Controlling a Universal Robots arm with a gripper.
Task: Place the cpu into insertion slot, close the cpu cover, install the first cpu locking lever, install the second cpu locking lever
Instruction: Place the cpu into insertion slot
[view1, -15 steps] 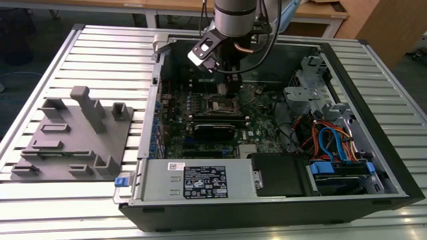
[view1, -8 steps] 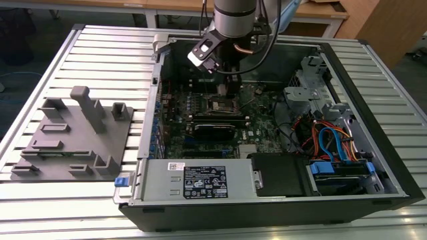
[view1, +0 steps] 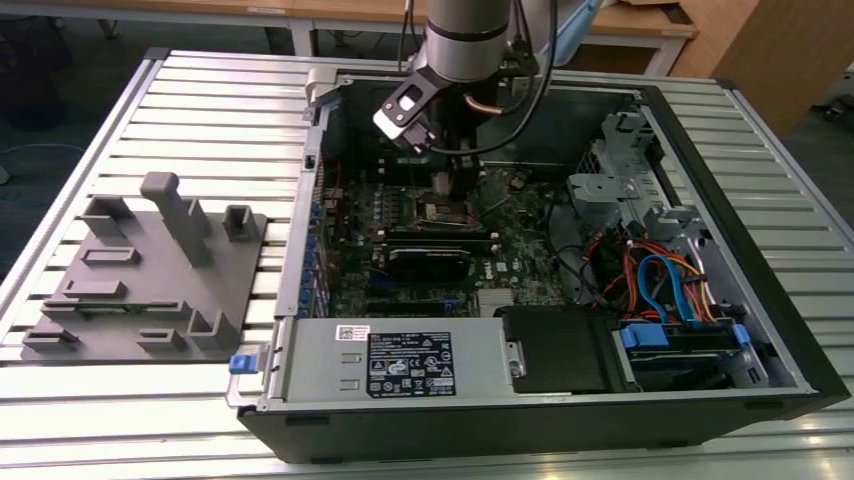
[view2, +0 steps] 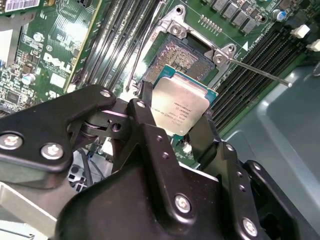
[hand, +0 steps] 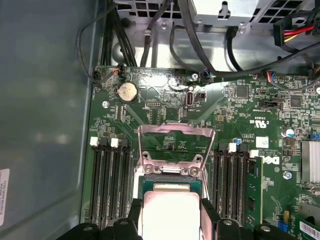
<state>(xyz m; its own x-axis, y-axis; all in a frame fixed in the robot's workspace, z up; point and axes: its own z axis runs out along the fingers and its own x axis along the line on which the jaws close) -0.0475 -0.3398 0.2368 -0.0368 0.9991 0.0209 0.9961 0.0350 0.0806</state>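
Note:
My gripper (view2: 180, 119) is shut on the cpu (view2: 181, 104), a flat square chip with a dull silver top, pinched by two opposite edges between the black fingers (view2: 146, 102). The chip hangs just above the insertion slot (view2: 181, 56), whose dark contact field lies bare inside its silver rim. In the first wrist view the cpu (hand: 170, 212) sits in the gripper (hand: 171, 216) in front of the cpu cover (hand: 176, 134), a silver frame swung up and open. A thin locking lever (view2: 260, 71) sticks out beside the slot. In the exterior view the gripper (view1: 445, 185) hovers over the slot (view1: 441, 212).
Long black memory slots (hand: 111, 185) flank the socket on both sides. A black card (view1: 427, 262) lies across the board in front of the socket. The power supply (view1: 387, 365), cables and drive bay (view1: 667, 295) fill the case. A grey fixture plate (view1: 147, 270) sits at the exterior view's left.

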